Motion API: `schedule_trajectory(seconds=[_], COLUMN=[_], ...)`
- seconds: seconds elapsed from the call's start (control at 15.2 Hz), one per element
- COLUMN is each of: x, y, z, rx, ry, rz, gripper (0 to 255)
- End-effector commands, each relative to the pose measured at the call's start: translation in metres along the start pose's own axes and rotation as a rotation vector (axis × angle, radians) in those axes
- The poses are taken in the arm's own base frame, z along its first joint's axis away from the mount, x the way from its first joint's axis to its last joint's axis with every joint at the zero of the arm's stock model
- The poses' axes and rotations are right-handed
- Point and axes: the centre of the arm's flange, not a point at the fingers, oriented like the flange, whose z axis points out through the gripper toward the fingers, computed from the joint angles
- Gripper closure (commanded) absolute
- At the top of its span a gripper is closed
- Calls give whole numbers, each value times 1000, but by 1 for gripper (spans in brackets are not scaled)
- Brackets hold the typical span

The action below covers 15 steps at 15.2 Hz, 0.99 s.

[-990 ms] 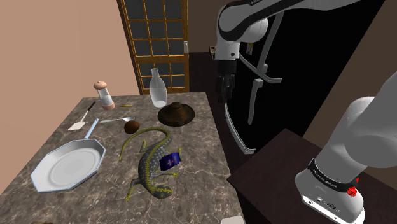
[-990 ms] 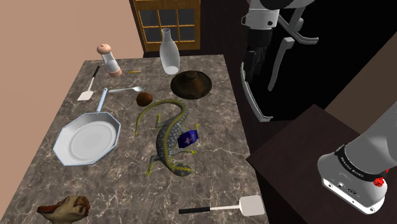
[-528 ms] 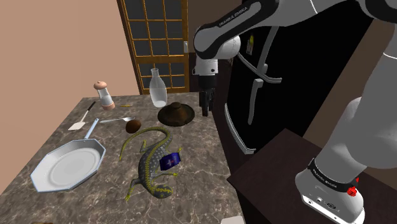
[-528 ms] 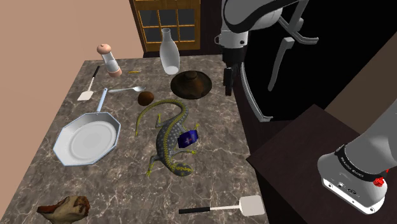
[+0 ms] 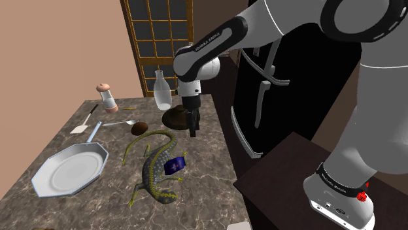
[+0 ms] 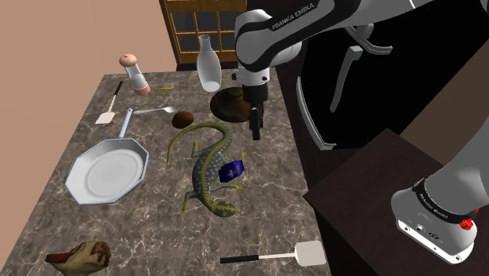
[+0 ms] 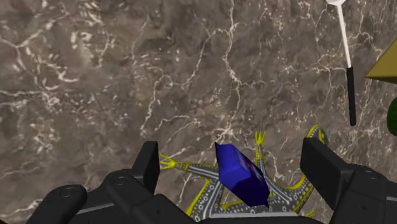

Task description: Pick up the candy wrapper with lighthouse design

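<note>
Blue and small, the candy wrapper lies on the marble table, resting against the flank of a spotted toy lizard. The black gripper hangs above the table just beside a brown hat, apart from the wrapper. In the wrist view its fingers stand wide apart, holding nothing, and the wrapper shows between them.

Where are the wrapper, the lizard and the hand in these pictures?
wrapper (image 5: 174,164), shoulder view, middle of its blue face.
lizard (image 5: 152,172), shoulder view, middle of its back.
hand (image 6: 255,135), second exterior view, between its fingertips.
</note>
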Motion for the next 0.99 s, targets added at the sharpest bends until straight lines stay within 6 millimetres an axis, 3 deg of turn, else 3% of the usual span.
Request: schedule_trajectory(seconds=[0.0, 0.4, 0.92], x=[20, 78, 85], y=[-6, -31, -14], z=[18, 67, 103], rx=[8, 30, 30], ry=[-17, -66, -66], rz=[-55, -206, -206], gripper=[0, 0, 0])
